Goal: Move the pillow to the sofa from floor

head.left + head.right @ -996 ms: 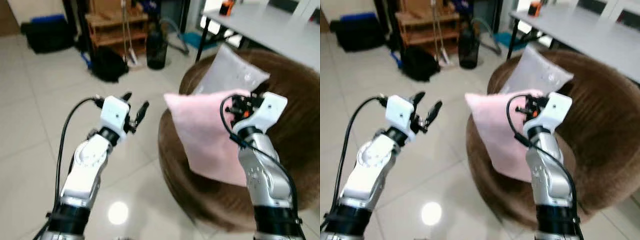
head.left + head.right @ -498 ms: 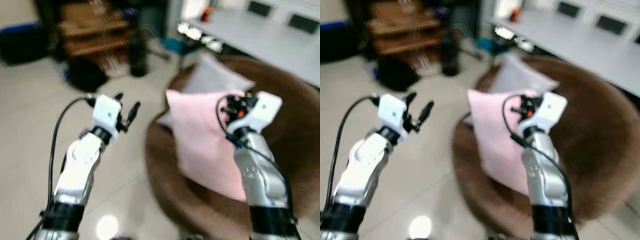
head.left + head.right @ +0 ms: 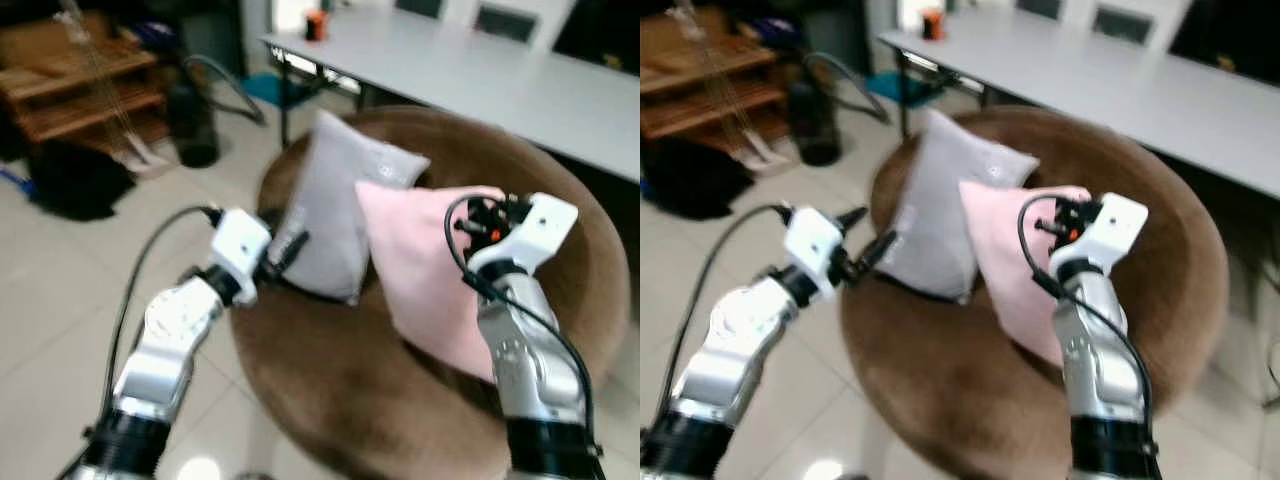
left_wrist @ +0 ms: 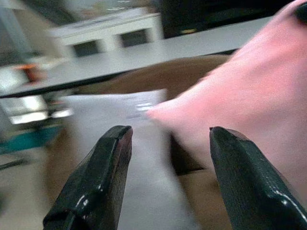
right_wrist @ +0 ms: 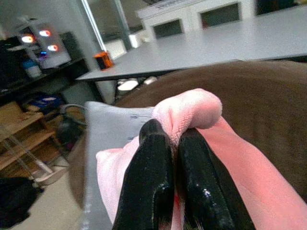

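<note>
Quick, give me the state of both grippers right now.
Left gripper: jaws open, holding nothing, near the grey pillow.
Right gripper: jaws closed on the top edge of the pink pillow, over the brown sofa.

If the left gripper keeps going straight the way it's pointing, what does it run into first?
Most likely the grey pillow on the brown sofa. The open left gripper points at it, with the pink pillow, held by the right gripper, just beside that line. Depth is unclear.
</note>
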